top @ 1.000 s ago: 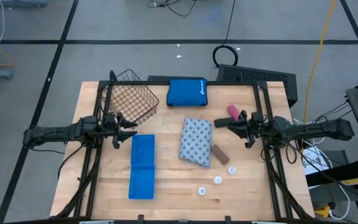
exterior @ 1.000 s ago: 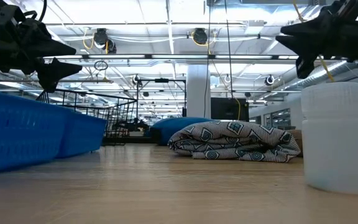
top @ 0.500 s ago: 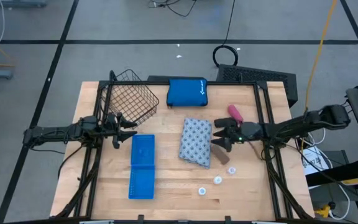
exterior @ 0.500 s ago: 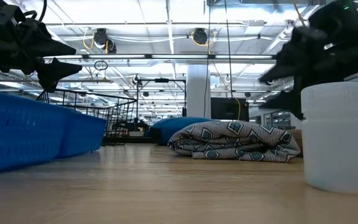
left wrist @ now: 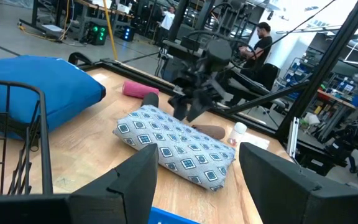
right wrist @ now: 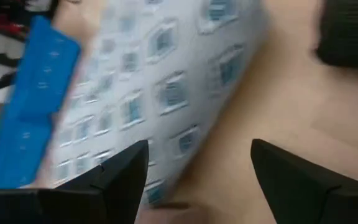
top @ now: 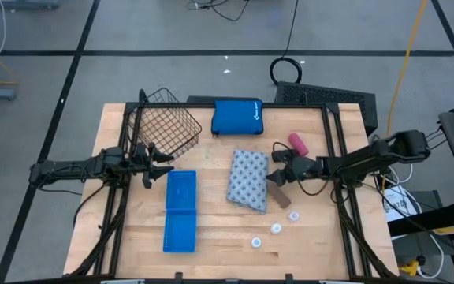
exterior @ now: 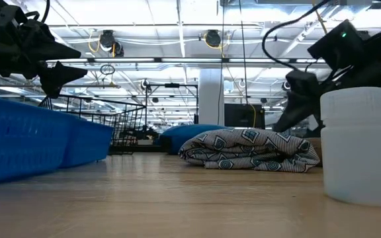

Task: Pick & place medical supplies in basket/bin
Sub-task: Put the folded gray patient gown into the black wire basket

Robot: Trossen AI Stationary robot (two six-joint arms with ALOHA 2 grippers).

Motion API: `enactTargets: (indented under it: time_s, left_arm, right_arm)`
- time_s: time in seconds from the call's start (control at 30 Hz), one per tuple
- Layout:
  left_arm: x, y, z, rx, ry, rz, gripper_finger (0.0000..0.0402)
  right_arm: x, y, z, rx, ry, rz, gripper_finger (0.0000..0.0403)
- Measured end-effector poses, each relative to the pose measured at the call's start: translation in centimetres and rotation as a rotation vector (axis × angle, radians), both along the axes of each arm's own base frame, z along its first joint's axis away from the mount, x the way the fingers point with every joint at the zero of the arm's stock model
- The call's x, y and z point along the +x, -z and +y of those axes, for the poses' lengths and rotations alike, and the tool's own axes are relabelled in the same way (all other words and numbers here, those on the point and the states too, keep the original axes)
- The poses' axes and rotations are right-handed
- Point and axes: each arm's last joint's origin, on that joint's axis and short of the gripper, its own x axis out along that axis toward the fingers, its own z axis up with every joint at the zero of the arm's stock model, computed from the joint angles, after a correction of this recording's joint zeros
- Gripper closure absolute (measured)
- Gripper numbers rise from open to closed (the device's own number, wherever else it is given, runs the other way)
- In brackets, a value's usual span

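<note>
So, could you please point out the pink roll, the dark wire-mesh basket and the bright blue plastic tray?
Pink roll (top: 296, 142), high view: middle of its side.
Dark wire-mesh square basket (top: 164, 128), high view: its mesh floor.
Long bright blue plastic tray (top: 180, 189), high view: bare floor of its far compartment.

We see grey-blue patterned fabric pack (top: 249, 179) flat mid-table, long axis front to back. Brown roll (top: 280, 196) lies on its side touching pack's right edge. Pink roll (top: 297, 143) lies behind, apart. We count three white discs (top: 275, 228) near front right. Wire-mesh basket (top: 162, 126) upright, back left. Blue two-compartment tray (top: 180, 211) in front of it.
</note>
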Motion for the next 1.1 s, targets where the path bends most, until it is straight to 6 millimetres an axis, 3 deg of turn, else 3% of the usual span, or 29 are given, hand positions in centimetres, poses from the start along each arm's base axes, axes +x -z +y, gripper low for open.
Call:
enactTargets:
  time_s: [0.23,0.33,0.67,0.83,1.1]
  left_arm:
    - [0.0,0.0,0.0,0.000,0.000,0.001,0.0167]
    - [0.0,0.0,0.0,0.000,0.000,0.001,0.0167]
    - [0.0,0.0,0.0,0.000,0.000,0.000,0.0167]
    - [0.0,0.0,0.0,0.000,0.000,0.000,0.0167]
    - [0.0,0.0,0.0,0.000,0.000,0.000,0.0167]
  right_arm:
    - [1.5,0.3,-0.4,0.023,0.031,-0.122,0.0129]
    - [2.4,0.8,-0.4,0.025,0.032,-0.093,0.0129]
    - [7.8,1.4,-0.4,-0.028,-0.099,-0.097,0.0129]
    - [9.0,2.4,-0.4,-0.069,-0.128,-0.065,0.0131]
    - [8.9,4.4,-0.3,-0.075,-0.178,0.013,0.0206]
